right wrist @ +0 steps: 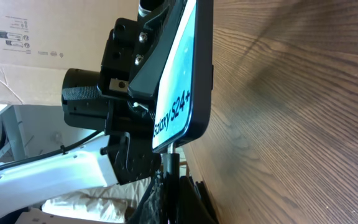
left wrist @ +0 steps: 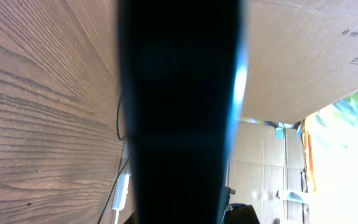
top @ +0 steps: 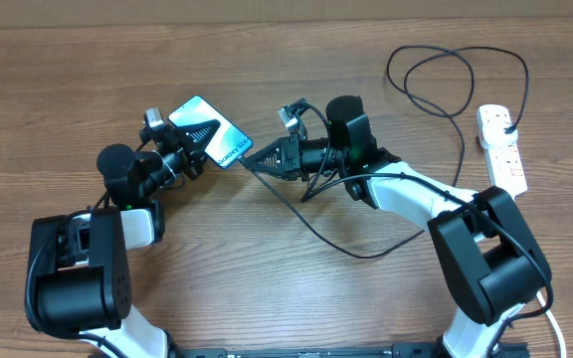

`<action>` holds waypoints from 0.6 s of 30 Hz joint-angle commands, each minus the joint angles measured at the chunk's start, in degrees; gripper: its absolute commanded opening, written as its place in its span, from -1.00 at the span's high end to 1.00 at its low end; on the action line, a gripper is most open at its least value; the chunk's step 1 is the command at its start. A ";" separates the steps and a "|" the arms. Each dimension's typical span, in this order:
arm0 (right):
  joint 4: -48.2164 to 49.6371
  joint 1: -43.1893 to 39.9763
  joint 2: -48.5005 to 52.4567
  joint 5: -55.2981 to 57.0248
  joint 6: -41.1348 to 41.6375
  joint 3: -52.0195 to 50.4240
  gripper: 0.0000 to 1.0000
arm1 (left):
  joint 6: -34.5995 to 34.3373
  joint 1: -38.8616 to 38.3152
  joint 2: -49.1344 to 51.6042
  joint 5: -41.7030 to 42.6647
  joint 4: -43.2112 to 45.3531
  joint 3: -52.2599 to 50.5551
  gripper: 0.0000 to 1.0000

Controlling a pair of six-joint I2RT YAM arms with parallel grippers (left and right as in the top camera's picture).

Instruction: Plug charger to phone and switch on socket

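Observation:
My left gripper (top: 191,149) is shut on the phone (top: 210,127) and holds it tilted above the table, lit screen up. In the left wrist view the phone's dark side edge fills the middle. My right gripper (top: 259,158) is shut on the connector end of the charger cable (top: 316,234), right at the phone's lower end. In the right wrist view the connector tip (right wrist: 171,155) touches the bottom edge of the phone (right wrist: 185,68), just above my fingers (right wrist: 174,199). The socket (top: 502,149) lies at the far right with the black plug (top: 506,124) in it.
The black cable loops on the table behind the right arm (top: 456,70) and runs to the plug. The power strip also shows small in the left wrist view (left wrist: 122,190). Cardboard boxes (left wrist: 303,56) stand beyond the table.

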 commanded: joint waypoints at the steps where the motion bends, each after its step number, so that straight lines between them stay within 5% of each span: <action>1: 0.57 0.83 0.48 4.59 0.42 -0.22 0.92 | -0.96 -1.84 -1.20 3.32 0.68 1.11 0.91; 18: 0.48 0.98 0.48 6.93 1.14 -0.22 0.92 | 5.95 -4.02 -1.20 7.13 0.70 1.11 0.91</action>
